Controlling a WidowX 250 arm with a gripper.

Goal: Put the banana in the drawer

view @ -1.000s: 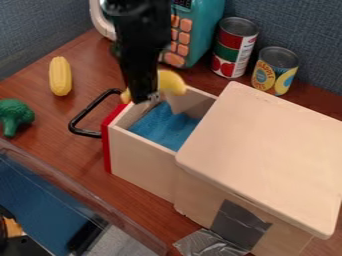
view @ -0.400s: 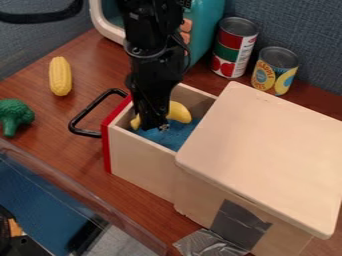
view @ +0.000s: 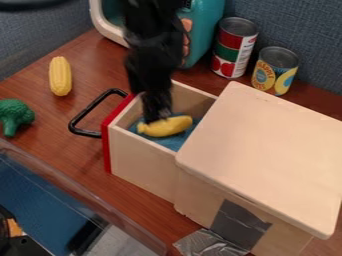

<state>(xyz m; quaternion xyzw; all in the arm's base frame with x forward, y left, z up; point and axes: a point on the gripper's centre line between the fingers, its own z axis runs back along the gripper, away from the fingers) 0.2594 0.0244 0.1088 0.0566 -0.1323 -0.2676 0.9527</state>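
One banana (view: 167,127) has turned in one drawer (view: 140,157), by one claw (view: 156,118) whose state I cannot tell.

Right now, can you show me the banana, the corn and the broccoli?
Banana (view: 167,127): camera view, on its yellow middle.
Corn (view: 60,76): camera view, on the middle of the cob.
Broccoli (view: 16,111): camera view, on its green head.

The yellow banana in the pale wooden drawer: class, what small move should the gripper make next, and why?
Probably let go, if it has a grip: the yellow banana is already within the walls of the pale wooden, red-fronted drawer, over its blue lining, and the black gripper is right at the banana's upper edge.
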